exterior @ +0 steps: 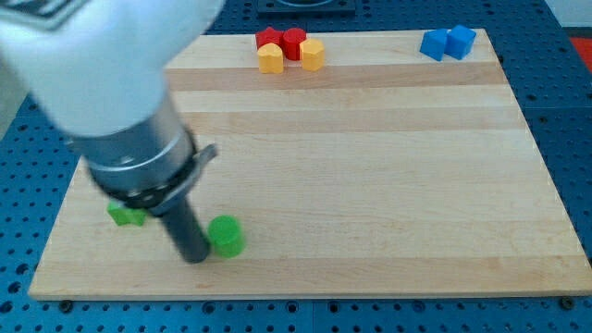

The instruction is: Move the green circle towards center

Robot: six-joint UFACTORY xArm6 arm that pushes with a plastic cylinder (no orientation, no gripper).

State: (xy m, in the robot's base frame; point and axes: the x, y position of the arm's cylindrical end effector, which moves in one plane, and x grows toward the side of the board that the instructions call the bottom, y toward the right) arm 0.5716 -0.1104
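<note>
The green circle [226,236] is a short green cylinder near the view's bottom left of the wooden board [370,185]. My tip [194,257] is the lower end of a dark rod that comes down from the large white and grey arm at the view's left. The tip stands just left of the green circle, touching it or nearly so. A second green block [126,215], its shape partly hidden by the arm, lies further left.
Two red blocks [281,40] and two yellow blocks [290,56] cluster at the view's top centre. Two blue blocks [448,43] sit at the top right corner. The board's bottom edge runs close below the green circle.
</note>
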